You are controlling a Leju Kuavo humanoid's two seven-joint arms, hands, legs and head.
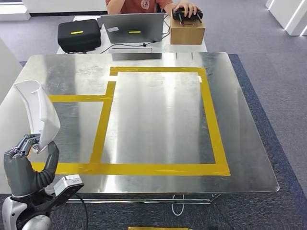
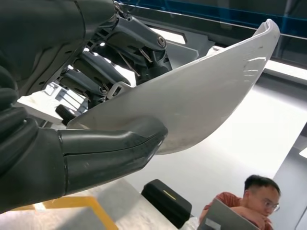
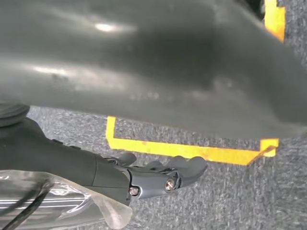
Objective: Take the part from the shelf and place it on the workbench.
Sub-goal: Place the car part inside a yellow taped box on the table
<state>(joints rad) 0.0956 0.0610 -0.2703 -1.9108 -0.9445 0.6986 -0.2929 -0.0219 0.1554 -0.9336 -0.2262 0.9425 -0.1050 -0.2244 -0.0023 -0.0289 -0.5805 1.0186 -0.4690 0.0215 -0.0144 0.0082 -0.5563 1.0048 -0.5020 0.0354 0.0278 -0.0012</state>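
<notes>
Left hand [image 1: 21, 165] grips white curved part [image 1: 40, 112] over steel workbench [image 1: 159, 120]; right hand [image 3: 163, 175] loosely extended, holding nothing.

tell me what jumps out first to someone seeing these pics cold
The curved white part stands out first, held up by the left hand at the near left corner of the shiny metal workbench. Next comes the yellow tape marking rectangles on it, then the person behind a laptop across the workbench.
</notes>
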